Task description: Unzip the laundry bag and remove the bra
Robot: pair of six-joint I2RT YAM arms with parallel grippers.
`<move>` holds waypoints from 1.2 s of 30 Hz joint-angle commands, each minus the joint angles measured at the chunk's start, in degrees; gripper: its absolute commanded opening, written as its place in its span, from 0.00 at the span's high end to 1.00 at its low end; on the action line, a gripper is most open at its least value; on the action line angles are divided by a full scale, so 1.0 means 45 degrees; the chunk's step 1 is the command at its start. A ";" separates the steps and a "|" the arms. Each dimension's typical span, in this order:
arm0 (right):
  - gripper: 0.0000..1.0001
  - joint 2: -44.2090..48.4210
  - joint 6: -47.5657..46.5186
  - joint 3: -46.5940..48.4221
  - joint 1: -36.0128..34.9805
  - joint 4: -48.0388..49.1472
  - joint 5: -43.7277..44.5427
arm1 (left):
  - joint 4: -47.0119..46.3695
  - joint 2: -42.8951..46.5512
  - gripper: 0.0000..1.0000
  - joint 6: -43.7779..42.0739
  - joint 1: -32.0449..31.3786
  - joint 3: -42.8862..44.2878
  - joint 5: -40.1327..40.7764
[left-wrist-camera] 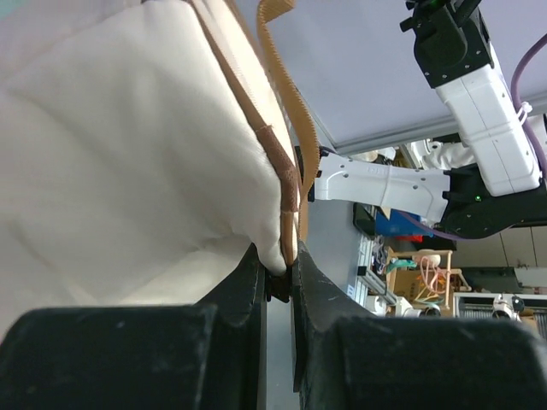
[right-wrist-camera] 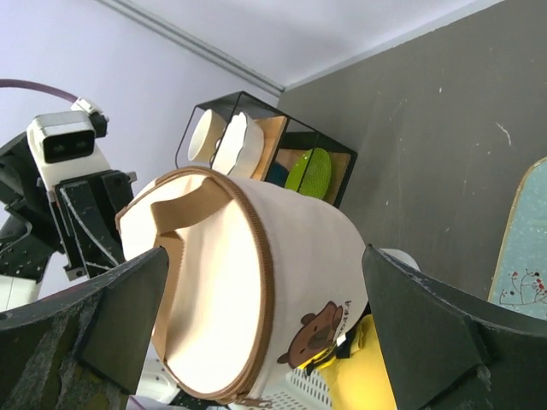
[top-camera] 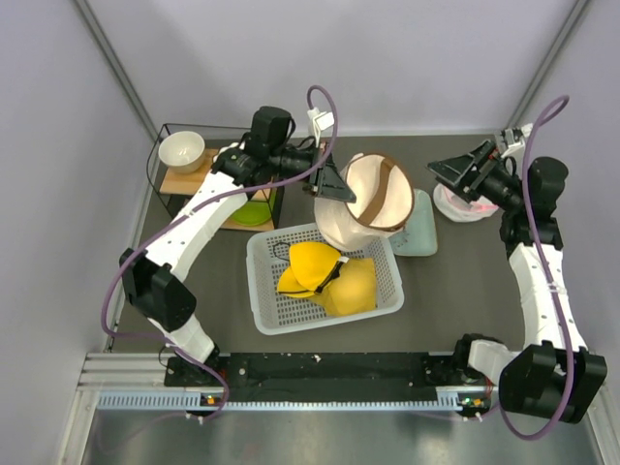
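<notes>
The cream laundry bag is held up in the air above the basket's back edge, its round end and brown strap facing right. My left gripper is at its left side. The left wrist view shows that gripper shut on the bag's brown trimmed edge. My right gripper hangs open to the right of the bag, apart from it. In the right wrist view the bag sits between and beyond the spread fingers, its brown zip running round the end. The bra is hidden.
A white lattice basket in front of the bag holds a yellow padded garment. A black wire shelf at back left carries a white bowl and a green item. A pale mat and a pink-white object lie on the right.
</notes>
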State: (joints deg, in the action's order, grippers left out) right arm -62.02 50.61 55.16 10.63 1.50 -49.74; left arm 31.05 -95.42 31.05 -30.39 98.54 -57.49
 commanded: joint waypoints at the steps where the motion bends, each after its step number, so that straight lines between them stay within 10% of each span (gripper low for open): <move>1: 0.04 -0.0140 -0.0560 0.0357 0.0098 0.0139 -0.0956 | -0.0376 0.0228 1.00 -0.0454 -0.0101 0.0504 -0.0211; 11: 0.09 -0.1120 -0.2672 0.1083 -0.1638 -0.1720 -0.1800 | -0.0337 -0.0007 1.00 -0.0571 -0.0395 0.0817 -0.0485; 14: 0.51 -0.1004 -0.2341 0.0966 -0.1660 -0.1506 -0.1216 | -0.0143 -0.0143 1.00 -0.0805 -0.0434 0.0836 -0.0505; 15: 0.94 -0.0848 -0.2186 0.0811 -0.1660 -0.1408 -0.0749 | 0.0013 -0.0221 1.00 -0.0864 -0.0434 0.1010 -0.0331; 16: 1.00 -0.0731 -0.1681 0.0694 -0.1641 -0.1272 -0.0532 | 0.0131 -0.0493 1.00 -0.0884 -0.0414 0.1167 -0.0174; 18: 1.00 -0.0323 -0.1113 0.0266 -0.1641 -0.1056 0.0440 | 0.0753 -0.0787 0.90 -0.0729 -0.0356 0.1905 0.0700; 24: 1.00 0.1708 0.2790 -0.1879 -0.1660 0.0285 0.4329 | 0.0875 -0.0302 0.08 0.0130 -0.0258 0.2847 0.3710; 36: 1.00 0.3275 0.5784 -0.3644 -0.1679 0.1991 0.7440 | -0.6017 0.2825 0.01 0.7551 -0.0648 -0.4610 0.4886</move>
State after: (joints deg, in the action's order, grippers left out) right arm -46.72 73.14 36.80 3.16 2.81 -19.16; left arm 19.46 -83.37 50.48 -32.01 86.85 -37.06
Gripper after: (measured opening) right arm 0.036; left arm 0.987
